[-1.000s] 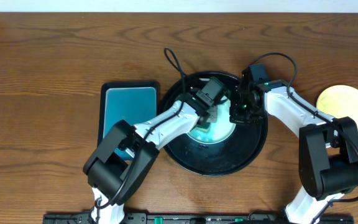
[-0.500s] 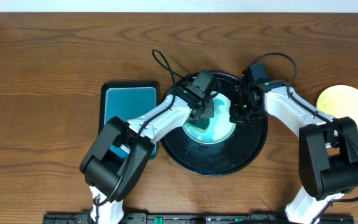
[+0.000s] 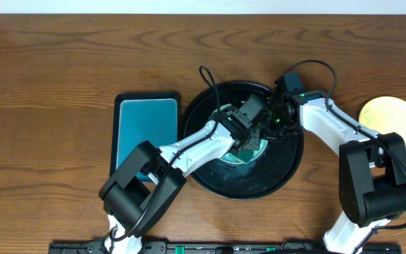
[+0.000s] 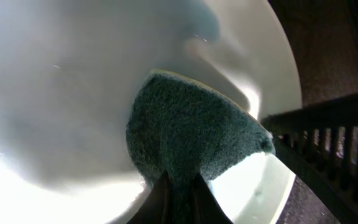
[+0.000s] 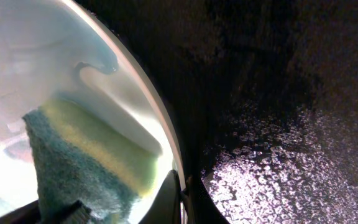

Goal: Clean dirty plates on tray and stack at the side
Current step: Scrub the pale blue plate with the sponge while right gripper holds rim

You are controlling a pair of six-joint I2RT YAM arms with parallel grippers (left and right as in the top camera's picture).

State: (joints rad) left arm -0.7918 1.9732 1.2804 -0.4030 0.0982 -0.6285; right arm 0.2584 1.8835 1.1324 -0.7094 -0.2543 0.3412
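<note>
A pale mint-white plate (image 3: 240, 158) lies in the round black tray (image 3: 245, 185). My left gripper (image 3: 247, 141) is shut on a green sponge (image 4: 191, 137) with a yellow layer (image 5: 98, 134), and it presses the sponge onto the plate's face (image 4: 61, 93). My right gripper (image 3: 272, 127) is shut on the plate's right rim (image 5: 160, 130), one finger inside the rim and one outside over the tray floor (image 5: 278, 93). A pale yellow plate (image 3: 393, 124) lies on the table at the far right, outside the tray. Both arms hide much of the mint plate from above.
A teal rectangular tray with a black rim (image 3: 146, 130) lies just left of the round tray, partly under the left arm. Cables loop over the round tray's far rim (image 3: 206, 76). Bare wooden table surrounds everything.
My left gripper has swept the sponge from the plate's left across to its right side, close to the right gripper. The right arm and the plate have not moved.
</note>
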